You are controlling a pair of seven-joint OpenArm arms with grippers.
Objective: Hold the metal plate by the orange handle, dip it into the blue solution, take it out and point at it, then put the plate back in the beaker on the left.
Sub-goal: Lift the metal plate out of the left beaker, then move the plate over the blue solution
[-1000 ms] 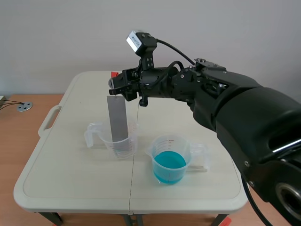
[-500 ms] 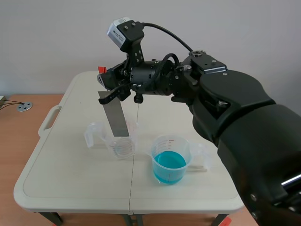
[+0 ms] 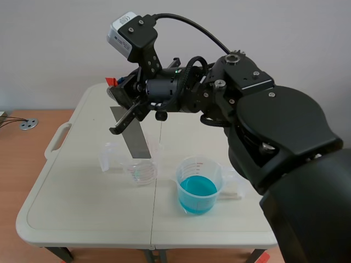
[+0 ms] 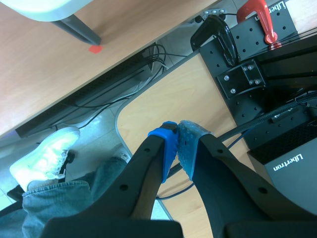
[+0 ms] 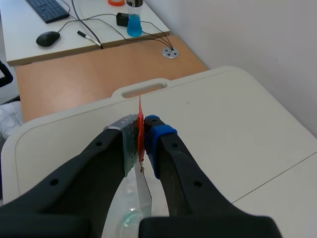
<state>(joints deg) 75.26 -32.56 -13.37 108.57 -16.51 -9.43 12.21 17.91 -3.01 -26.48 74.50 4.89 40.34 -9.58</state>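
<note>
1. Step, as judged: the plate (image 3: 134, 131) is on its way from the left beaker (image 3: 143, 174) to the dip. No blue shows on the metal, so the dip is not yet done. The next move calls for clearing the rim, carrying the plate across to the blue solution (image 3: 197, 187), squaring it upright and lowering it without knocking the wall.
2. Left tool (image 4: 177, 148): clenched on nothing, off the surface (image 3: 82, 208), above a wood-coloured board.
3. Right beaker (image 3: 200, 161): nearest on the surface, with blue solution in its lower part.
4. Left beaker: just beyond and beside it, clear, no liquid seen.
5. Plate: tilted, lower end at the left beaker's mouth. Cannot tell whether it is just inside.
6. Right tool (image 5: 141, 134): raised above the left beaker, grasping the orange handle (image 5: 140, 124) between its pads.
</note>
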